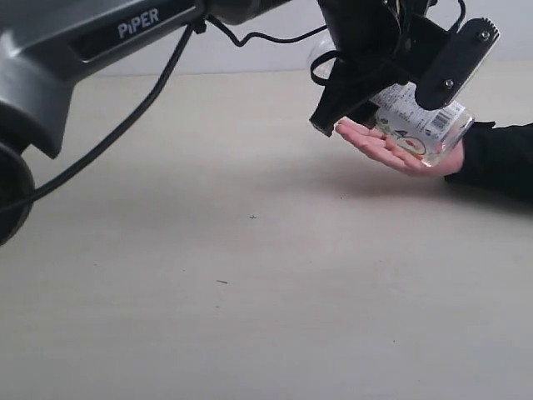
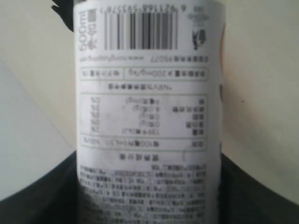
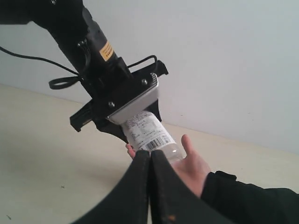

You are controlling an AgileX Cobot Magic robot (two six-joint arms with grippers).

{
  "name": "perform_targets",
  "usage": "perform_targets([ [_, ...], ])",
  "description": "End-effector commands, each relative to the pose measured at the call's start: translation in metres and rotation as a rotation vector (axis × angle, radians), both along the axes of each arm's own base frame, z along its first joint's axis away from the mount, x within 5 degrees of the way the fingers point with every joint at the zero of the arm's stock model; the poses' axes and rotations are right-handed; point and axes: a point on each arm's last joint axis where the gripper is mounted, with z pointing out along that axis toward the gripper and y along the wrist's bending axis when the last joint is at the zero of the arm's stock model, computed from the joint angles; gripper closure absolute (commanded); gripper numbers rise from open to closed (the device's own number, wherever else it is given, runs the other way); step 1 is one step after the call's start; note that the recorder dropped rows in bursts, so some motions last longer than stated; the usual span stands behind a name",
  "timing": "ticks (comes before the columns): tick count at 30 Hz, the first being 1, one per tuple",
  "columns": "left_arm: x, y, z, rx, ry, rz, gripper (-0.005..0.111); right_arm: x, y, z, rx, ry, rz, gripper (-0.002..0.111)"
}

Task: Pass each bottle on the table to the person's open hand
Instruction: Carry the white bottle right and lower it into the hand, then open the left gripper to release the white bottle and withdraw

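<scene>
My left gripper (image 1: 387, 104) is shut on the squarish bottle with the white printed label (image 1: 420, 123). It holds the bottle tilted, directly over the person's open hand (image 1: 379, 143), with the clear base down at the palm. In the left wrist view the bottle's label (image 2: 149, 93) fills the frame, flanked by dark fingers (image 2: 37, 200). In the right wrist view my right gripper (image 3: 150, 158) is shut and empty, in front of the same bottle (image 3: 149, 133) and hand (image 3: 194, 168). The other three bottles are out of view.
The pale beige table (image 1: 208, 292) shows only a few dark specks. The person's black sleeve (image 1: 500, 158) lies along its right side. The left arm's link and cable (image 1: 125, 125) cross the upper left. A white wall stands behind.
</scene>
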Motion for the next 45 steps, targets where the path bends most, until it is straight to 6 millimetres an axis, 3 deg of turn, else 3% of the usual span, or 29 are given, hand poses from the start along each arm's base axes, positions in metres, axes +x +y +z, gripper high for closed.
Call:
perform_targets([
  [1,0.01,-0.01,-0.023,0.046,-0.098,-0.147,0.107,0.0,0.0,0.0,0.0,-0.006,-0.005,0.108],
  [6,0.018,-0.02,-0.05,0.071,-0.15,-0.237,0.107,0.0,0.0,0.0,0.0,-0.006,-0.005,0.108],
  [13,0.025,-0.035,-0.07,-0.053,-0.206,-0.29,0.107,0.0,0.0,0.0,0.0,-0.006,-0.005,0.108],
  [22,0.046,-0.017,-0.08,-0.06,-0.193,-0.221,0.107,0.0,0.0,0.0,0.0,-0.006,-0.005,0.108],
  [26,0.045,-0.017,-0.081,-0.072,-0.169,-0.193,0.106,0.0,0.0,0.0,0.0,-0.006,-0.005,0.108],
  [28,0.044,-0.018,-0.081,-0.084,-0.157,-0.174,0.098,0.0,0.0,0.0,0.0,-0.006,-0.005,0.108],
  [31,0.044,-0.019,-0.081,-0.094,-0.148,-0.16,0.071,0.0,0.0,0.0,0.0,-0.006,-0.005,0.108],
  [32,0.043,-0.019,-0.081,-0.104,-0.137,-0.144,0.045,0.0,0.0,0.0,0.0,-0.006,-0.005,0.108],
  [33,0.043,-0.019,-0.081,-0.114,-0.127,-0.126,0.034,0.0,0.0,0.0,0.0,-0.006,-0.005,0.108],
  [34,0.045,-0.02,-0.079,-0.151,-0.132,-0.089,0.011,0.0,0.0,0.0,0.0,-0.006,-0.005,0.108],
  [35,0.045,-0.019,-0.077,-0.159,-0.132,-0.077,0.002,0.0,0.0,0.0,0.0,-0.006,-0.005,0.108],
  [40,0.039,-0.022,-0.062,-0.188,-0.13,-0.061,0.002,0.0,0.0,0.0,0.0,-0.006,-0.005,0.108],
  [45,0.015,-0.006,-0.005,-0.241,0.054,0.124,0.002,0.0,0.0,0.001,0.005,-0.021,-0.008,0.108],
])
